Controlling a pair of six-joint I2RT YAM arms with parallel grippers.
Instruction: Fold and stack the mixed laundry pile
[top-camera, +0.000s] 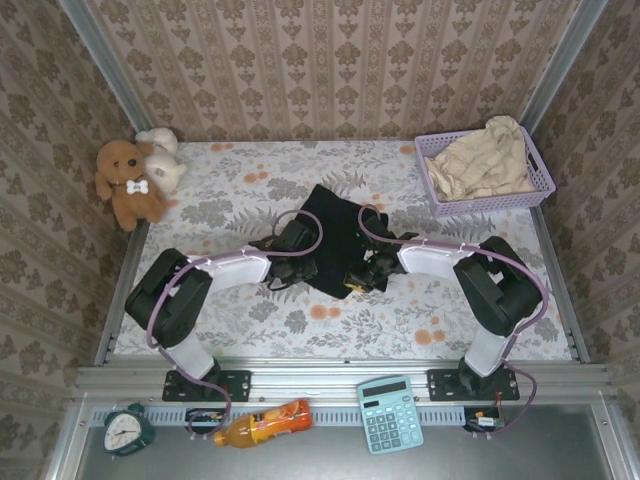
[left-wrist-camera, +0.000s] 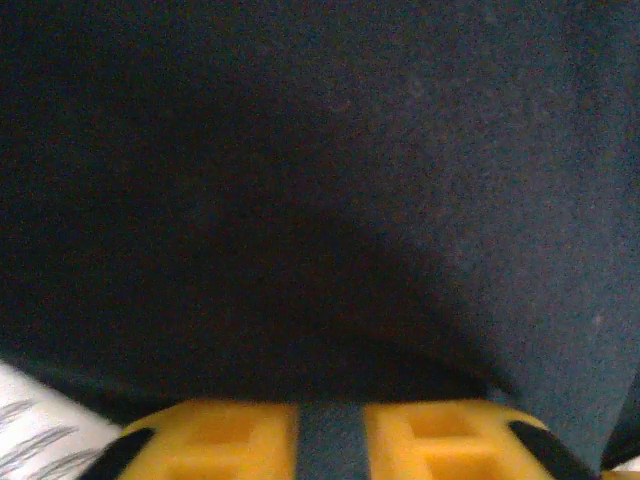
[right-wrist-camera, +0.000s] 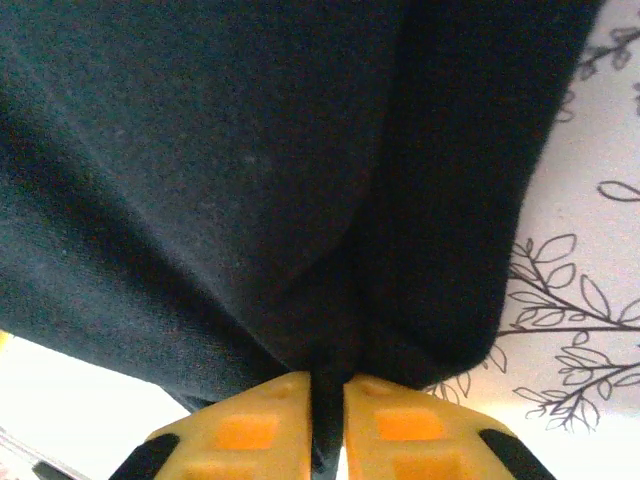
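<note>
The left gripper (left-wrist-camera: 330, 432) is found at the left side of the black garment (top-camera: 335, 225), its fingers (left-wrist-camera: 230, 440) apparently opening around a fold, though the view is dim. The garment is spread at mid-table (top-camera: 240, 190). Its near edge is between the right gripper's opening fingers. The beige garment (top-camera: 490, 160) is heaped in the basket (top-camera: 492, 205).

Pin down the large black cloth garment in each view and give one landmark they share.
Top external: large black cloth garment at table centre, between both arms' ends.
Left wrist: upper and middle, above the left yellow fingers.
Right wrist: upper left to centre, between the right yellow fingers.
Shared landmark: white floral table cover.
</note>
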